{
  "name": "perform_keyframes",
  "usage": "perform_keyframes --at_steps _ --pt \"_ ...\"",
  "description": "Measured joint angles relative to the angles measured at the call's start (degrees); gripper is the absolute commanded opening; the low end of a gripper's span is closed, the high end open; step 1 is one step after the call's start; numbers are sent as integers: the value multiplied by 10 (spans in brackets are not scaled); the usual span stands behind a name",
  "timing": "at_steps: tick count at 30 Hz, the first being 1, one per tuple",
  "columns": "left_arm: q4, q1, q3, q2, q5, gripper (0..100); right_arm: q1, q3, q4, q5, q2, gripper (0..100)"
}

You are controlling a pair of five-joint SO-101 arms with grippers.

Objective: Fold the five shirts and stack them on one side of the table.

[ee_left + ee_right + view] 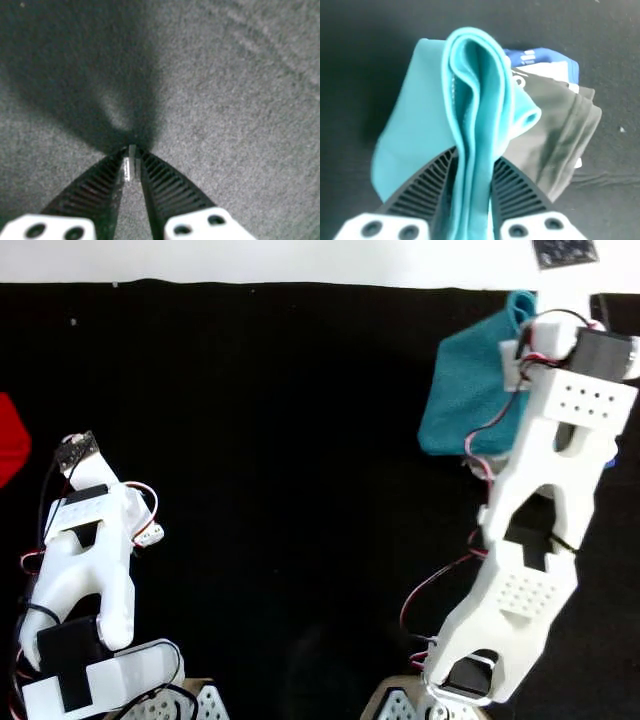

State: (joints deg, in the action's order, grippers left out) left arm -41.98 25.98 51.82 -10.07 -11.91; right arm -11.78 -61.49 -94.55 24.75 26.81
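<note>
From the high view I see the black table [280, 440] with the teal shirt [470, 390] held up near its far right corner. The right arm [540, 500] stretches out over that shirt, and a bit of teal fabric stands up just beyond its wrist. The left arm [85, 550] sits at the near left of the table, well apart from the teal shirt. A red cloth [10, 440] shows at the left edge, near that arm's tip.

On the left wrist view, the left gripper [131, 156] is clenched, its ribbed fingers [100, 185] meeting at the tips with nothing between them. It hangs low over bare dark table covering and throws a shadow there.

On the right wrist view, the right gripper [472, 155] is grasping a raised fold of the teal shirt, pinched between its two ribbed fingers [517, 182]. The rest of that shirt hangs below. Just beside and partly under it lies a grey shirt [560, 135]. A blue shirt [545, 57] with white on it peeks out under the grey one at the far side of the pile.
</note>
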Motion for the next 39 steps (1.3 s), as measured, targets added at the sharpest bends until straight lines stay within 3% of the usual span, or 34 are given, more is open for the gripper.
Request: perform_keyframes --at_steps 11,27,34,39 --pt "0 0 0 0 0 10 -88 22 166 122 155 5" --pt "0 0 0 0 0 10 -114 10 232 158 177 12" --pt "0 0 0 0 0 10 -114 9 241 158 177 262" --pt "0 0 0 0 0 10 -115 -29 219 152 177 310"
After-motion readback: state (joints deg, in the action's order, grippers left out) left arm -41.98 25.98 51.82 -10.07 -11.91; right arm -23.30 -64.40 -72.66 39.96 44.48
